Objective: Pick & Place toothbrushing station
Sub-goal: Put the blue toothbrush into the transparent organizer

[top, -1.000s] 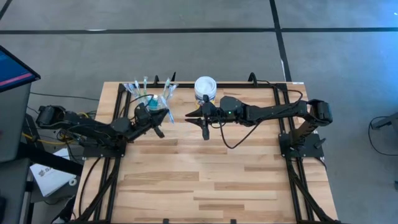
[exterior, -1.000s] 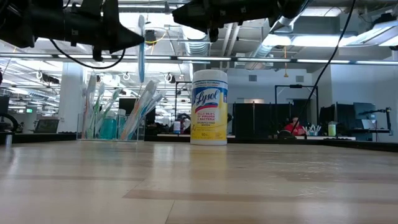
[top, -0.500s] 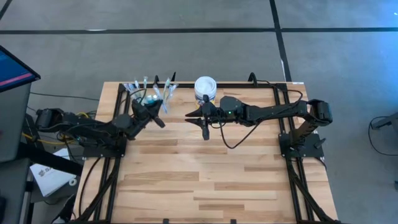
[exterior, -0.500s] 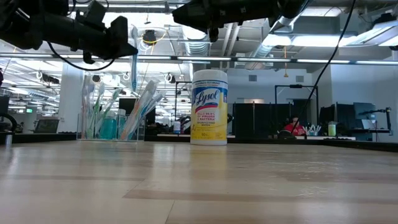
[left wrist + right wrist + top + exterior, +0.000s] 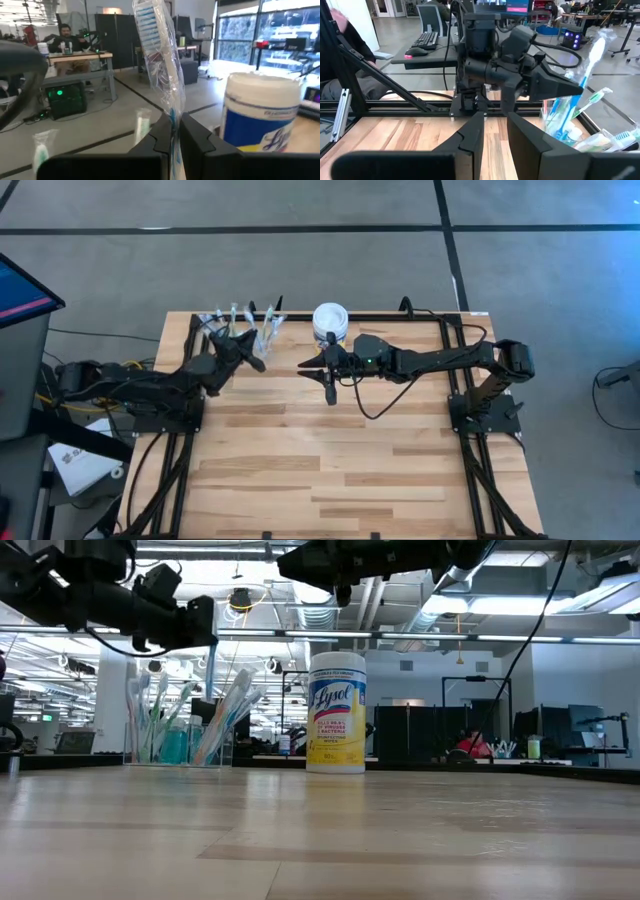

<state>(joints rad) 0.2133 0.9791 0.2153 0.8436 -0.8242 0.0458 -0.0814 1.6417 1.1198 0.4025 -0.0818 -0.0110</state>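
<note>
Wooden table (image 5: 330, 460), cup (image 5: 180, 745) at far left.
Wrapped toothbrush (image 5: 159, 60) is clamped by left gripper (image 5: 172, 131) above cup; right gripper (image 5: 495, 131) is held parted.

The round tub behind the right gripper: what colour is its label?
Mostly yellow, on the tub; the low view shows it best.

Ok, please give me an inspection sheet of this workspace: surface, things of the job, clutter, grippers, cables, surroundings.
Surface: wooden table, front part bare.
Job's things: clear cup at the far left, holding several toothbrushes; one wrapped toothbrush is clamped in the left gripper.
Clutter: yellow-labelled wipes tub with white lid, beside the cup.
Grippers: left gripper shut on the wrapped toothbrush, above the cup; right gripper empty, jaws apart, in the air in front of the tub.
Cables: black cable hanging from the right arm over the table.
Surroundings: office room with desks; a seated person far behind.
</note>
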